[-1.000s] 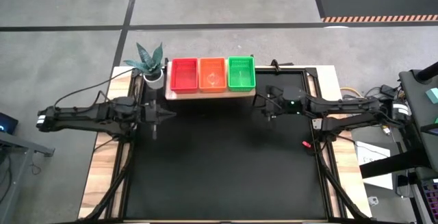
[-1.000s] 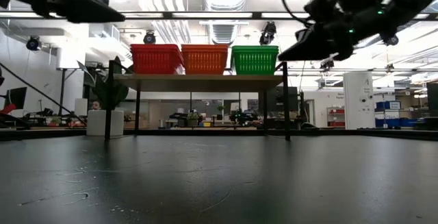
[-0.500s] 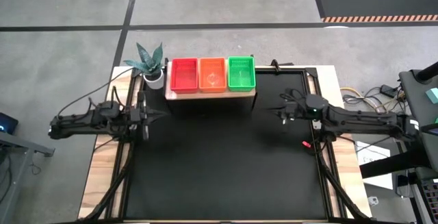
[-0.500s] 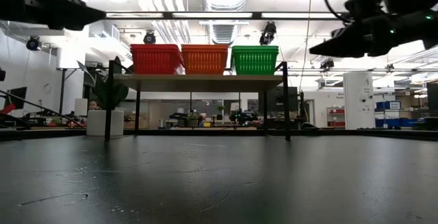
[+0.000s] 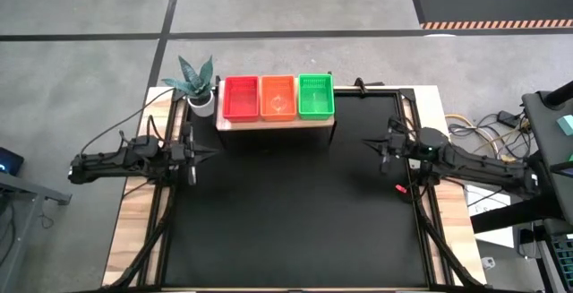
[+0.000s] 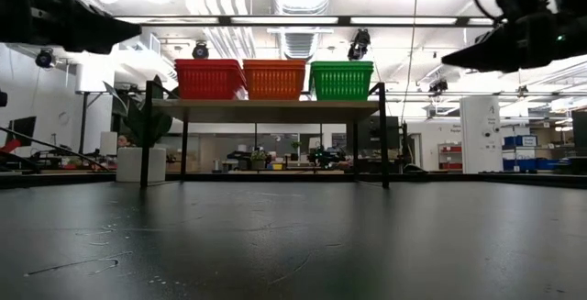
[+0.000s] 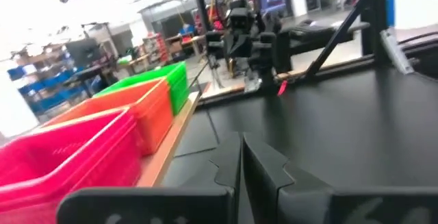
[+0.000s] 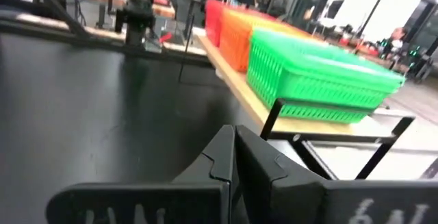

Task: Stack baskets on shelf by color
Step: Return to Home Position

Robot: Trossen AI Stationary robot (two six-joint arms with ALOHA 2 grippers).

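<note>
Dark fingers of the left gripper are pressed together with nothing between them. It points inward over the left edge of the black table, its arm stretched low and nearly level beyond that edge. Opposite, the right gripper is likewise closed and empty, its arm reaching in from the right. Farther back between them, the wooden shelf carries the red baskets, orange baskets and green baskets side by side.

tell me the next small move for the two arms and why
Probably retract both to rest: the red, orange and green plastic mesh baskets sit sorted by colour on the light wooden shelf, and the left gripper and right gripper are shut and empty.
</note>
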